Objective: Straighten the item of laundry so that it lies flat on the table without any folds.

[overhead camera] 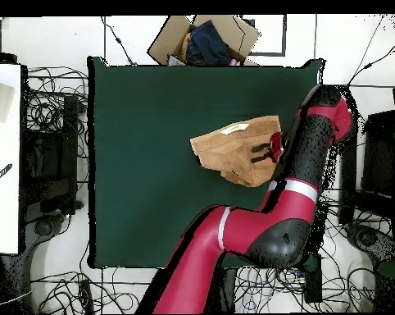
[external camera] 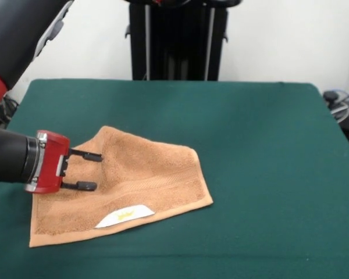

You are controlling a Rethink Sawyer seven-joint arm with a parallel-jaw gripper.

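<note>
Orange-tan towel (external camera: 134,180) lay rumpled on the green surface (external camera: 250,145), stretching away from the pincer (external camera: 91,171), which hovered over its edge, prongs apart, gripping nothing.

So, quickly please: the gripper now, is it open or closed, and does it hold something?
Gripper: open, two black fingers spread apart over the towel, holding nothing.
</note>
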